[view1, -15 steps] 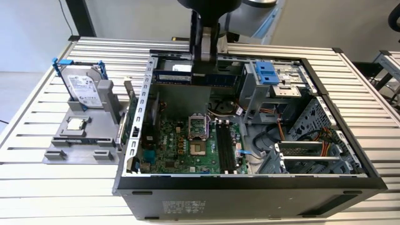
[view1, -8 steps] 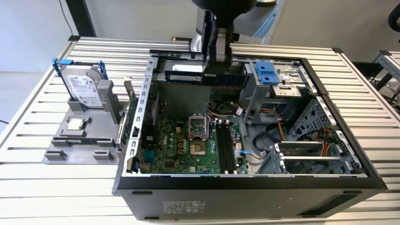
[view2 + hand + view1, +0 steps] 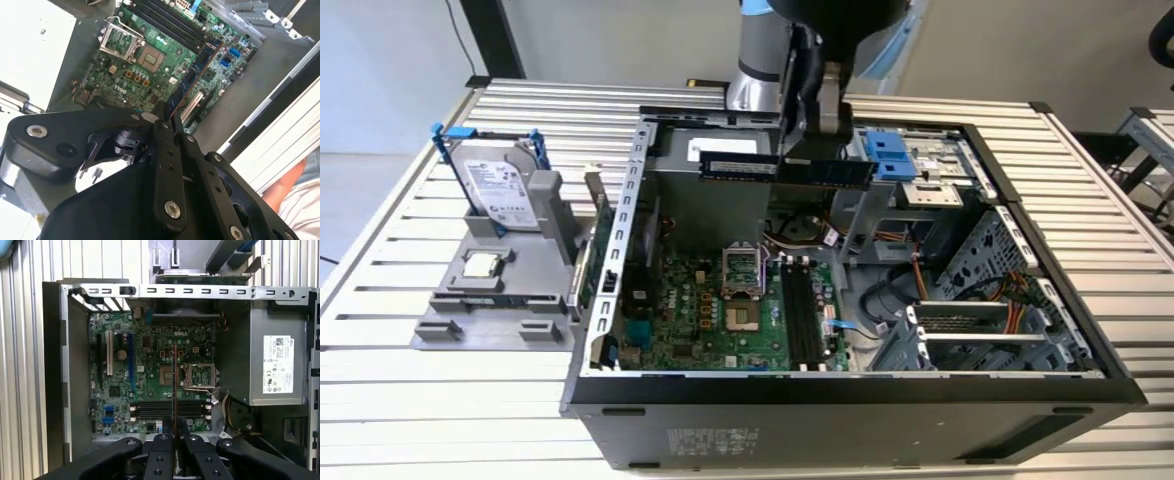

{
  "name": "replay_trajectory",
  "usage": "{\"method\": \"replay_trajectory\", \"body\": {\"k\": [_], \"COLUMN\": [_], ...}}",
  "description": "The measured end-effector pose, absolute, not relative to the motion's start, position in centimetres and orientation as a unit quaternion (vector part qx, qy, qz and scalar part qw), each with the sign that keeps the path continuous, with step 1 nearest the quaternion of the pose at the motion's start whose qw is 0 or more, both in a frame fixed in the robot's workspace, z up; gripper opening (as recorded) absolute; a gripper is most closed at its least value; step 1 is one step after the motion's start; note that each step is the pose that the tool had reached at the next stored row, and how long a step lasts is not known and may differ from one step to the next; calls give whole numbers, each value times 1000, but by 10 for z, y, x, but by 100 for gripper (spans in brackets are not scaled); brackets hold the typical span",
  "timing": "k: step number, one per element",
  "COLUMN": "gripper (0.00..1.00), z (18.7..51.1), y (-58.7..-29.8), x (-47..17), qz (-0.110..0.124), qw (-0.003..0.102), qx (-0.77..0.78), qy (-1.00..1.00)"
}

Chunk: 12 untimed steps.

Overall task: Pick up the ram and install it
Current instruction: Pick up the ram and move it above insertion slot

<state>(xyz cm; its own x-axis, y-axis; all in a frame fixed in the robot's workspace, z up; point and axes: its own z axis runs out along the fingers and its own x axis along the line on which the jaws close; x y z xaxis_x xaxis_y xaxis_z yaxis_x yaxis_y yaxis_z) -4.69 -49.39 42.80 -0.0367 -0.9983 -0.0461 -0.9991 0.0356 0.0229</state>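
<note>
The ram [image 3: 747, 166], a long and thin dark circuit-board stick with black chips and a green part, is in the air over the open black computer case [image 3: 854, 390], well above the green motherboard [image 3: 707, 310]. In the exterior view its long axis goes nearly level from that view's left to its right, with the flat side facing the camera. This direction is crosswise to the black memory slots [image 3: 803, 310] below it, and it touches none of them. The black gripper [image 3: 175, 432] comes down from above, and its two fingers [image 3: 162, 440] pinch the stick between them near its middle, so both ends stand free. In the first wrist view the stick shows only its thin edge, and the chips cannot be made out there. The pinched part is hidden by the fingers. In the exterior view the picture's top edge cuts off the arm.
</note>
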Motion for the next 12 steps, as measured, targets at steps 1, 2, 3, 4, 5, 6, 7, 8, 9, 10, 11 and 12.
{"method": "replay_trajectory", "body": {"k": [1,2,3,4,5,6,7,8,9,10,11,12], "gripper": [0,0,0,0,0,0,0,0,0,0,0,0], "z": [428,428,428,428,428,428,428,428,428,428,428,428], "y": [-494,-494,-494,-494,-494,-494,-494,-494,-494,-494,-494,-494], "x": [-45,-43,-41,-39,-37,-35,-33,-31,-30,-28,-27,-25], "qz": [24,24,24,24,24,24,24,24,24,24,24,24], "qw": [9,9,9,9,9,9,9,9,9,9,9,9], "qx": [-694,-694,-694,-694,-694,-694,-694,-694,-694,-694,-694,-694], "qy": [720,720,720,720,720,720,720,720,720,720,720,720]}}
